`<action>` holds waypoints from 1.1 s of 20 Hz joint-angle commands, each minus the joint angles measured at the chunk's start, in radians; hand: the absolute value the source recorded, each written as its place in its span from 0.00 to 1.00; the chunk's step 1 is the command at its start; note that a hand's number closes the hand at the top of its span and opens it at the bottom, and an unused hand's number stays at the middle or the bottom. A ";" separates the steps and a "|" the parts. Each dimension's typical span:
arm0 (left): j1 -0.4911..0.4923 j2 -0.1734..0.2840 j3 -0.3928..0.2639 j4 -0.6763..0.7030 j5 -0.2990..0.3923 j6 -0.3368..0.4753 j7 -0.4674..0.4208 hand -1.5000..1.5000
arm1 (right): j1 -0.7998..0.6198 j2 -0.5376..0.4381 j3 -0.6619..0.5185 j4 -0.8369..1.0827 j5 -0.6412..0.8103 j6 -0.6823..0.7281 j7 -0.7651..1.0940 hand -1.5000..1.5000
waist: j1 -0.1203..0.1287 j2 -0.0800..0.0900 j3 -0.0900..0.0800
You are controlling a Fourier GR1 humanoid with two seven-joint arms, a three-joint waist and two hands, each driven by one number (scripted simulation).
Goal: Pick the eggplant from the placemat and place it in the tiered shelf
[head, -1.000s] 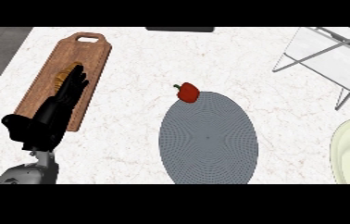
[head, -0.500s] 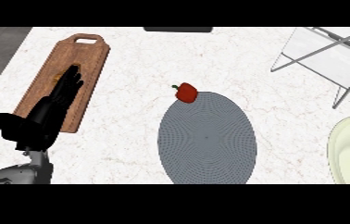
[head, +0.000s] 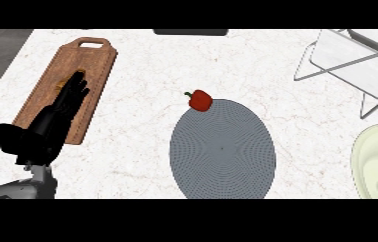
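A small red vegetable with a green stem (head: 199, 100), looking like a pepper and not an eggplant, sits on the far edge of the grey oval placemat (head: 221, 156). The wire tiered shelf (head: 341, 56) stands at the far right, partly cut off by the view's edge. My left hand (head: 53, 121) is at the left, open with straight fingers, lying over the wooden cutting board (head: 92, 73), well away from the vegetable. My right hand does not show.
The cutting board lies lengthwise along the counter's left side, with a small orange-brown thing (head: 59, 86) half hidden beside my fingers. A pale green plate (head: 367, 158) shows at the right edge. A dark object (head: 190, 32) sits at the far edge.
My left hand has drifted slightly left and toward me over the cutting board. The red vegetable and placemat have not moved.
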 commanded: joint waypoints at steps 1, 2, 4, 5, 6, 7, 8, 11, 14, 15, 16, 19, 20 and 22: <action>0.003 -0.025 -0.018 -0.002 -0.037 0.030 -0.017 0.50 | -0.029 -0.028 -0.003 -0.068 -0.005 -0.001 0.063 0.00 | -0.006 -0.002 0.004; -0.037 0.019 0.035 0.039 0.031 -0.026 -0.012 0.50 | -0.051 -0.044 -0.005 -0.084 -0.007 -0.022 0.039 0.00 | -0.004 0.001 0.003; 0.000 -0.007 -0.004 0.018 -0.008 -0.004 -0.013 0.50 | -0.057 -0.022 -0.025 -0.132 -0.029 -0.094 0.071 0.00 | -0.006 -0.004 0.004; -0.023 0.003 0.013 0.042 0.008 -0.018 -0.026 0.50 | -0.069 -0.039 -0.035 -0.138 -0.037 -0.112 0.065 0.00 | -0.001 0.001 0.004; 0.011 -0.010 -0.003 0.017 -0.009 -0.003 -0.028 0.50 | -0.068 -0.021 -0.048 -0.166 -0.051 -0.165 0.084 0.00 | 0.001 -0.002 0.004; 0.028 -0.017 -0.017 -0.014 -0.014 0.001 -0.007 0.50 | -0.071 -0.003 -0.050 -0.185 -0.054 -0.196 0.102 0.00 | 0.006 -0.003 0.004; 0.003 -0.004 0.001 0.019 -0.014 -0.003 -0.028 0.50 | -0.112 -0.023 -0.045 -0.208 -0.048 -0.186 0.101 0.00 | -0.001 -0.003 0.004; -0.018 0.017 0.033 0.071 0.017 -0.033 -0.047 0.50 | -0.136 -0.012 -0.056 -0.254 -0.053 -0.238 0.157 0.00 | -0.005 0.000 0.003; 0.019 0.015 0.034 0.028 0.015 -0.026 -0.034 0.50 | -0.182 -0.037 -0.077 -0.336 -0.064 -0.242 0.217 0.00 | -0.015 -0.013 0.003; 0.010 0.020 0.028 0.021 0.011 -0.027 -0.015 0.50 | -0.197 -0.065 -0.113 -0.352 -0.089 -0.267 0.230 0.00 | -0.015 -0.012 0.004; 0.005 -0.016 0.000 0.020 -0.008 -0.001 -0.020 0.50 | -0.231 -0.081 -0.134 -0.377 -0.095 -0.288 0.270 0.00 | -0.017 -0.012 0.004; 0.023 -0.004 0.016 0.010 -0.021 0.013 -0.013 0.50 | -0.237 -0.092 -0.168 -0.466 -0.117 -0.278 0.309 0.00 | -0.036 -0.023 0.004; 0.034 0.001 0.034 0.034 0.003 -0.005 -0.034 0.50 | -0.228 -0.095 -0.200 -0.494 -0.141 -0.304 0.320 0.00 | -0.039 -0.022 0.004; 0.027 0.000 0.045 0.039 0.016 -0.004 -0.021 0.50 | -0.206 -0.072 -0.218 -0.579 -0.164 -0.247 0.337 0.00 | -0.063 -0.031 0.004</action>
